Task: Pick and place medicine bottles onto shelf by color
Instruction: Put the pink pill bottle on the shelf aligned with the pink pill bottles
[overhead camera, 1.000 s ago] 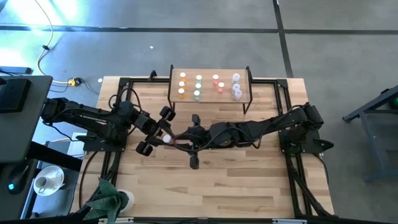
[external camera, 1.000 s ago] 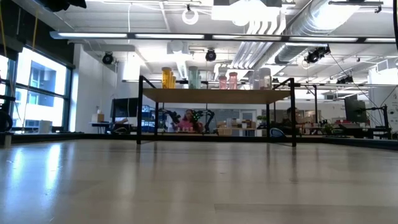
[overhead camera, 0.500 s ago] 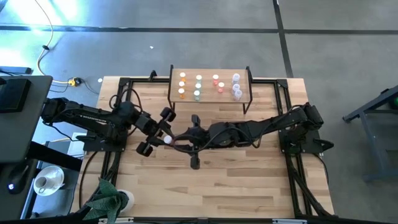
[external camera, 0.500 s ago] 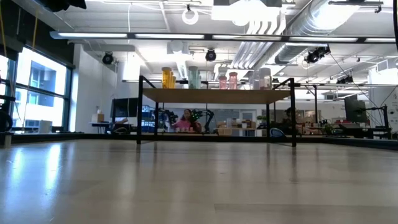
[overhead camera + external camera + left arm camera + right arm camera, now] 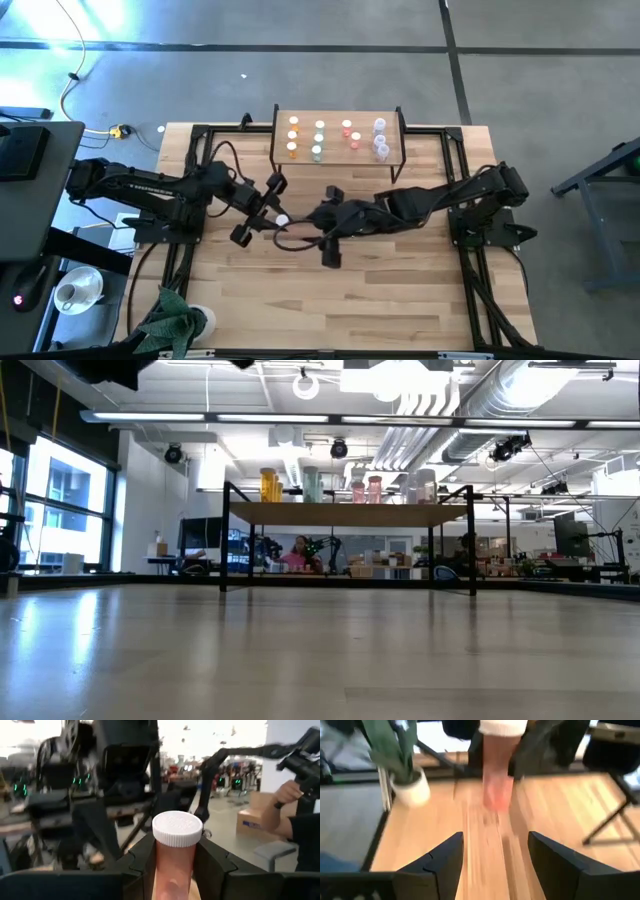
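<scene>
Since the earlier frame the right gripper (image 5: 329, 222) has been drawn back from the left gripper (image 5: 262, 207), its fingers now spread and empty. A pink bottle (image 5: 174, 854) is pinched in the left fingers, above the table (image 5: 400, 290). It could be dropped if tilted in transit. The shelf (image 5: 335, 113), already stocked, is well apart; the right arm lies close by.

Shelf (image 5: 338, 119) on table (image 5: 400, 290) carries perhaps 10 bottles (image 5: 318, 139).
</scene>
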Tool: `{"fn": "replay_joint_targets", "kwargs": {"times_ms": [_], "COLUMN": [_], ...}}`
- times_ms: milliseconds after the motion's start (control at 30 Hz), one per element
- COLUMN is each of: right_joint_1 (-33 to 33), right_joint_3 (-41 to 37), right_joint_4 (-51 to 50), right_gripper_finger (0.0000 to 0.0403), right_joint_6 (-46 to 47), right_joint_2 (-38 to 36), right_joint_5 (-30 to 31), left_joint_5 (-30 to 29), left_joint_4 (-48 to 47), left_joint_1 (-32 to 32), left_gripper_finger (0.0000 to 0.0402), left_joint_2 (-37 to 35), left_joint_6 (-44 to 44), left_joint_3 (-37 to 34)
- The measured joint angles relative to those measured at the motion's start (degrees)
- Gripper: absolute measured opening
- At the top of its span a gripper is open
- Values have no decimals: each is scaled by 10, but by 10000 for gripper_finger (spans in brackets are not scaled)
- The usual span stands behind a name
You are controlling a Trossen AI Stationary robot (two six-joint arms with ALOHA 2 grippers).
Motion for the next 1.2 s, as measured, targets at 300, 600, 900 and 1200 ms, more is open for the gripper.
{"fn": "replay_joint_targets", "kwargs": {"times_ms": [300, 600, 900, 1200], "right_joint_1": [1, 1, 5, 46], "right_joint_3": [1, 0, 0, 0], "right_joint_4": [-170, -141, -107, -19], "right_gripper_finger": [211, 211, 211, 211], "right_joint_6": [12, -69, -122, -294], "right_joint_2": [21, 72, 87, 87], "right_joint_5": [-1, -10, -13, -43], "left_joint_5": [0, -126, -163, -159], "left_joint_4": [-150, -306, -358, -343], "left_joint_1": [3, -29, -80, -102], "left_gripper_finger": [97, 97, 97, 97], "left_joint_2": [0, 4, 22, 76], "left_joint_6": [12, 71, 97, 82], "left_joint_3": [0, 0, 0, 0]}}
